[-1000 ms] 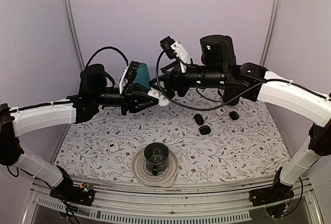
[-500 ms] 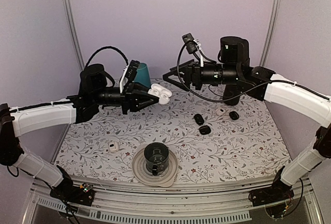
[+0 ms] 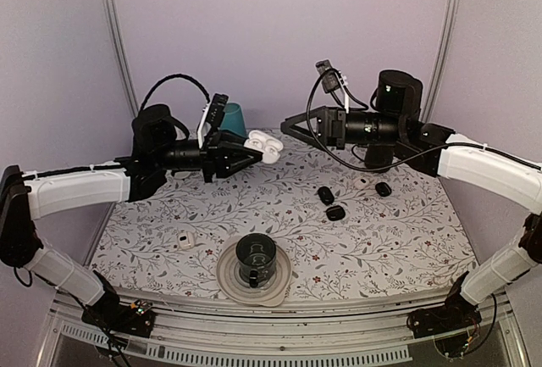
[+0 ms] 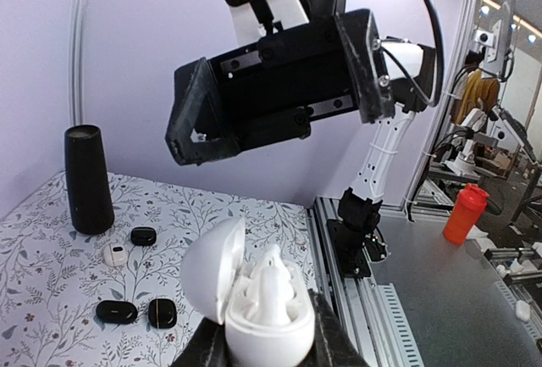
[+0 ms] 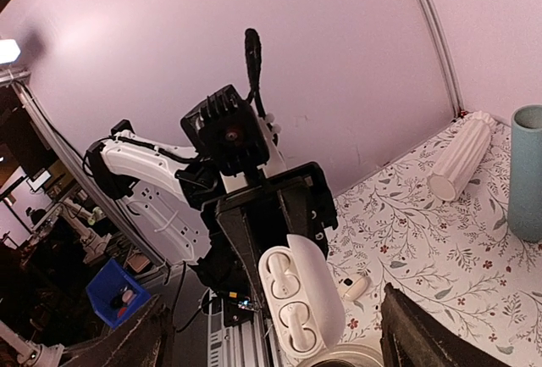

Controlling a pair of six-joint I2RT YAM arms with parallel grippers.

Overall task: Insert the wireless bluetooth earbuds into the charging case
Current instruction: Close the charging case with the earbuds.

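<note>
A dark cup (image 3: 256,258) is seated on a plate (image 3: 227,280) at the near table edge. Further back, the charging case (image 3: 264,145), lid open, is clamped above the table by the left gripper (image 3: 250,150). Beyond it, the right gripper (image 3: 289,128) is spread wide, empty, near the case but not touching it.

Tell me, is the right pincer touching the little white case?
Apart. The left wrist view shows a clear gap between the open right pincer, up above, and the charging case below it.
</note>
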